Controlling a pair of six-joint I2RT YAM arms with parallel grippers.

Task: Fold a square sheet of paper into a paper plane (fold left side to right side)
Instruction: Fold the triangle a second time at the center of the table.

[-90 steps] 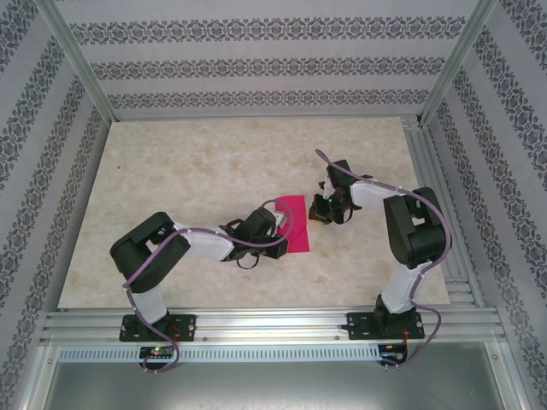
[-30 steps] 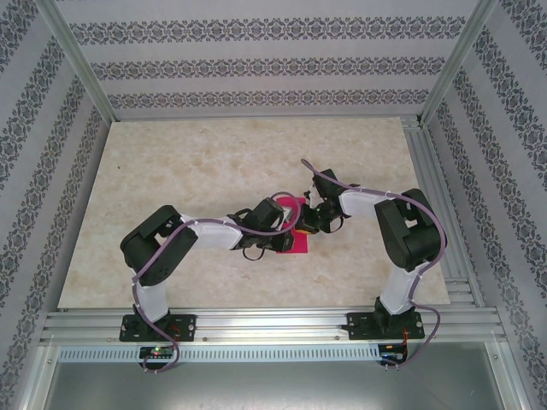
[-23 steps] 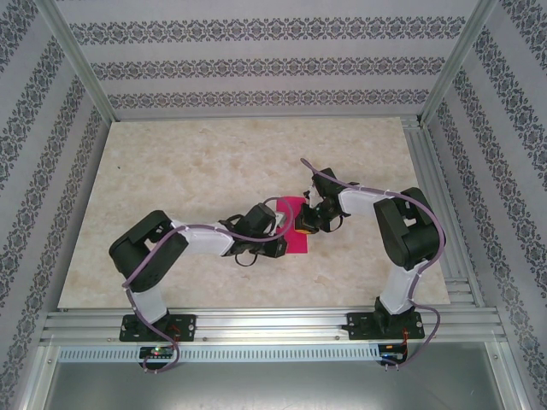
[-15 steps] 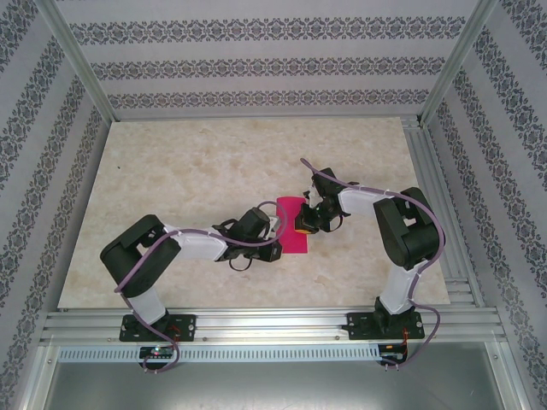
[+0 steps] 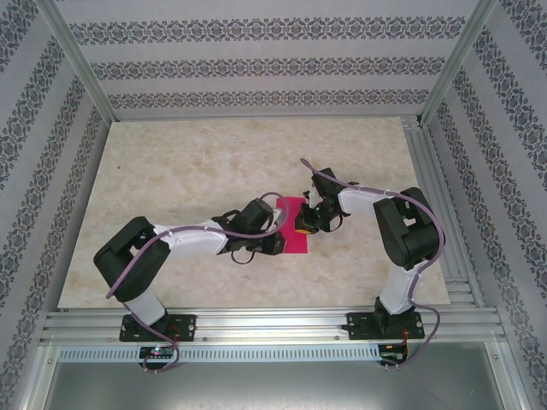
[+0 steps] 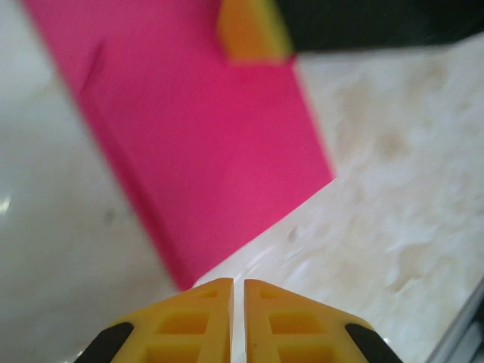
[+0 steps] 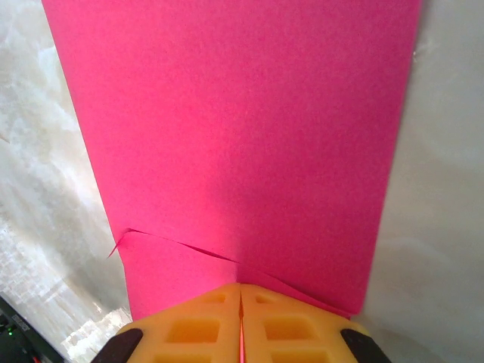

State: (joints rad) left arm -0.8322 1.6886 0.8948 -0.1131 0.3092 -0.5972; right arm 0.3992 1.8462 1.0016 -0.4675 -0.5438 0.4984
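Observation:
The sheet of paper (image 5: 294,243) lies flat on the table as a narrow magenta-pink rectangle, folded double. In the right wrist view the paper (image 7: 242,136) has a loose upper-layer edge running across just ahead of my fingertips. My right gripper (image 5: 304,224) (image 7: 240,286) is shut and rests tip-down on the paper's right edge. My left gripper (image 5: 277,243) (image 6: 238,283) is slightly open with nothing in it, above the bare table just off the near corner of the paper (image 6: 204,151). A yellow right fingertip (image 6: 253,30) shows on the paper's far side.
The marble-patterned table (image 5: 188,171) spreads wide to the left and back. Aluminium rails (image 5: 256,325) run along the near edge and the right side. Patterned walls enclose the workspace.
My left gripper has stayed by the paper's near-left corner, and the left arm has risen a little. The right gripper moved onto the paper and then held still.

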